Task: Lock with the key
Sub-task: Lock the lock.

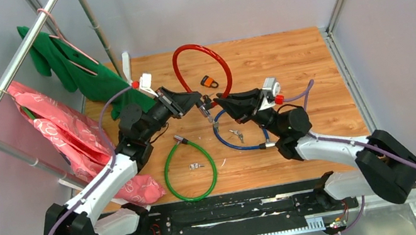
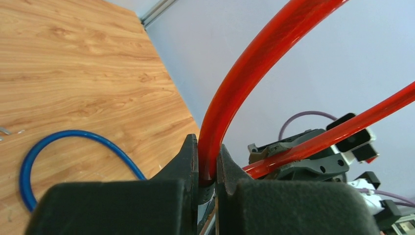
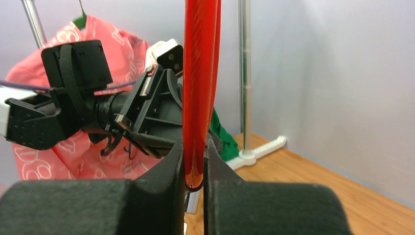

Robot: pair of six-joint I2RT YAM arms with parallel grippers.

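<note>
The left tool (image 2: 208, 164) and right tool (image 3: 195, 164) each pinch the red cable lock (image 2: 235, 83) near its ends, nose to nose above the tabletop (image 1: 285, 60), a small orange padlock lying just beyond both.

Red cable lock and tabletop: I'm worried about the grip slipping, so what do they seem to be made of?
The red cable lock looks like a glossy, translucent plastic sleeve; faint spiral lines beneath suggest a twisted wire core. The tabletop is wood or wood-look laminate with a satin finish and visible grain; I cannot tell which.
</note>
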